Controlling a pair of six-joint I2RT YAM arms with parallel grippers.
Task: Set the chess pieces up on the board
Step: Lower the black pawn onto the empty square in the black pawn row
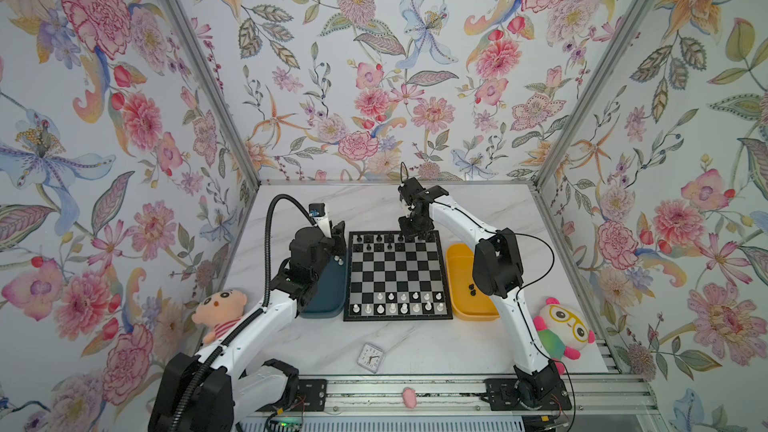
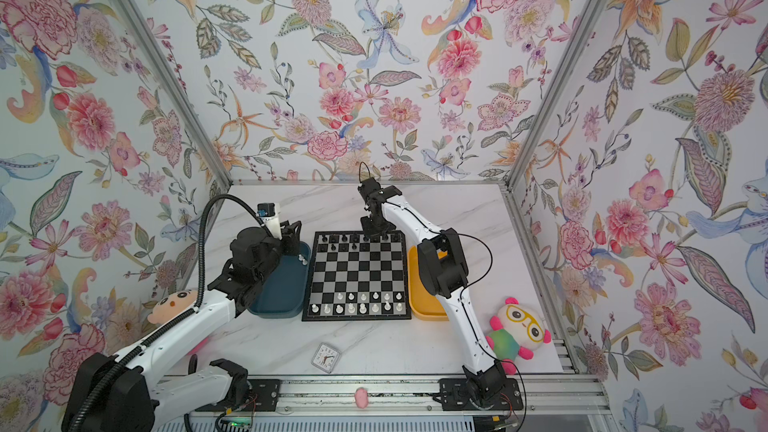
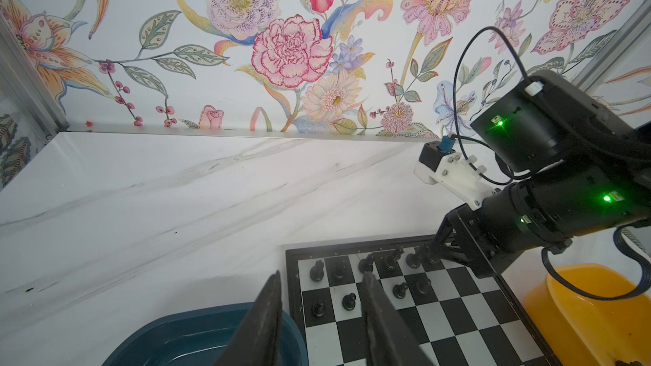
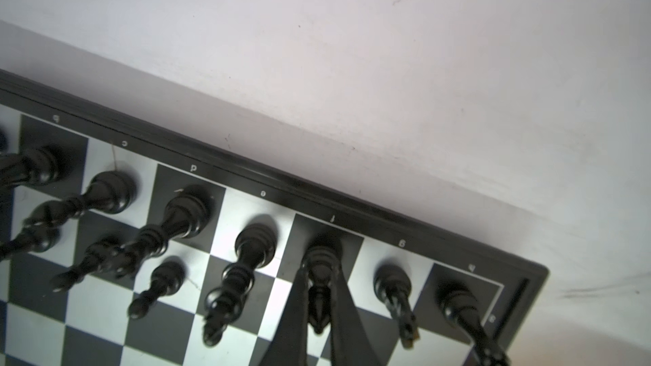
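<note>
Right hand (image 4: pixel 320 271) clamped on a black piece (image 4: pixel 318 297) on the board (image 1: pixel 398 276), far row. Left hand (image 3: pixel 322 276) part open, empty, above teal tray (image 3: pixel 183 343).

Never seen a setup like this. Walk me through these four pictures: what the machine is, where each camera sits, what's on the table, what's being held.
This is a robot with two white-and-black arms, each ending in a two-finger gripper. Two pictures come from a pair of cameras overhead and show nearly the same whole scene. The other two come from cameras on the wrists, looking along the fingers.

On the marble table a chessboard lies between a blue tray and a yellow tray. Its far rows hold black pieces and its near rows hold white pieces. A few more lie in the trays. There are also plush toys and a small clock.

The right gripper is shut on a black piece standing in the far row. The left gripper is open and empty, by the far end of the blue tray.
</note>
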